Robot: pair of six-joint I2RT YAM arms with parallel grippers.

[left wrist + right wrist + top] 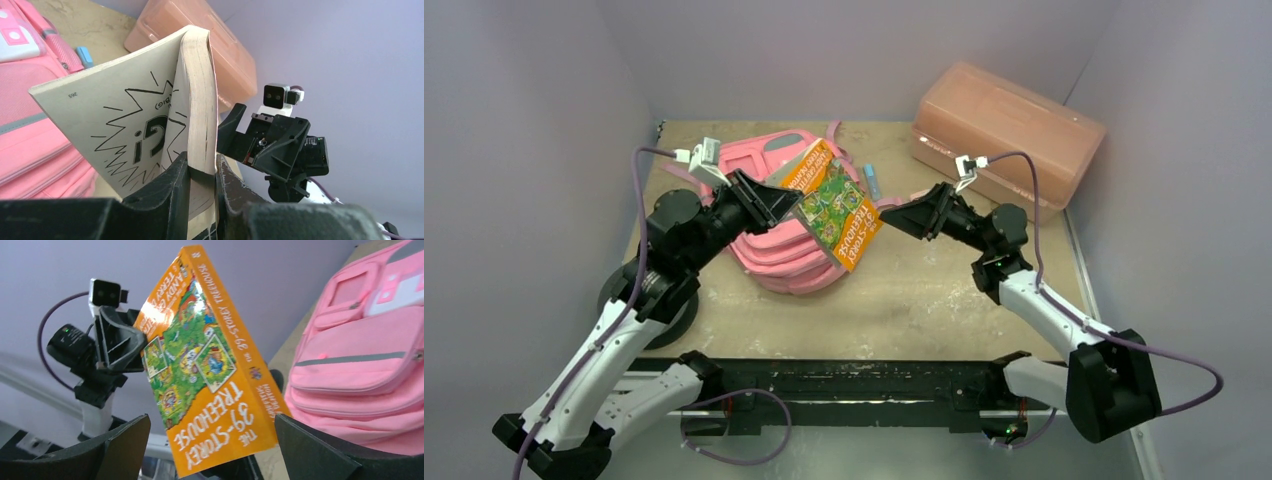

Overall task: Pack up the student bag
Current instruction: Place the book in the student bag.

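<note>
Student bag (774, 250) lies left of the middle of the table (924, 300), toward the back, front pockets up. Its long axis runs from about 5 o'clock to 11 o'clock, with the strap-loop end pointing to 11 o'clock and the rounded bottom toward the arm bases. Left pincer (782, 205) is over the bag's 11 o'clock side, pinching a thick paperback book (839, 205) by its page edge. The left wrist view shows both fingers (172, 185) clamped on the block of pages, with one cover splayed off to the side. The book hangs tilted in the air above the bag's 3 o'clock flank, orange cover facing the right arm. Right pincer (889, 215) is at the book's 3 o'clock edge, spread wide. In its wrist view the book's lower end sits between the fingers (125, 440) with a gap on each side. A small blue item (872, 180) lies just beside the bag at 2 o'clock. The orange-pink plastic box (1004, 135) sits in the table's 1 o'clock corner.
</note>
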